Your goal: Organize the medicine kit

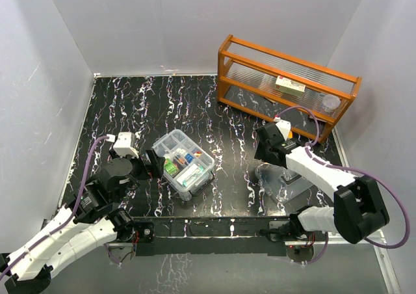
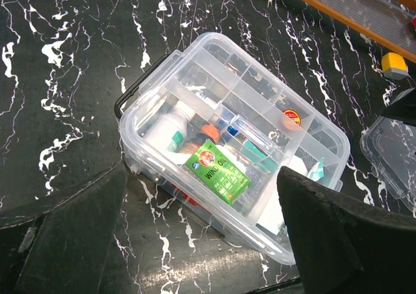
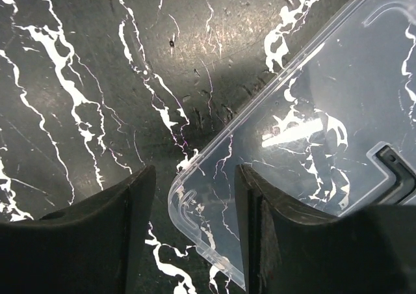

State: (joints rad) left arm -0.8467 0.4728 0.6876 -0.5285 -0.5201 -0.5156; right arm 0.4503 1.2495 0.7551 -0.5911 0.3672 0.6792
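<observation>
- From above, the medicine kit (image 1: 196,147) sits open on the black, white-veined counter (image 1: 130,105), left of centre and turned at an angle, with small coloured items in its compartments.
- Its clear lid (image 1: 281,182) lies flat on the counter well to the right of the box.
- The left gripper (image 1: 155,164) is just beside the box's left side. The right gripper (image 1: 261,156) points down at the lid's back-left corner.
- An orange wooden rack (image 1: 290,59) stands at the back right.
- In the left wrist view, the two dark fingers (image 2: 71,235) are spread wide and hold nothing. The box lies beyond them, in line with the gap.
- In the clear divided tray (image 2: 260,92) are a green carton marked "WIND OIL" (image 2: 218,172) and a white bottle (image 2: 168,131).
- In the right wrist view, the fingers (image 3: 84,242) stand a little apart, astride the lid's rounded corner, one over bare counter and the other over the clear plastic.
- I cannot tell whether either finger touches the lid.
- The lid's dark handle (image 3: 393,170) shows at the right edge.
</observation>
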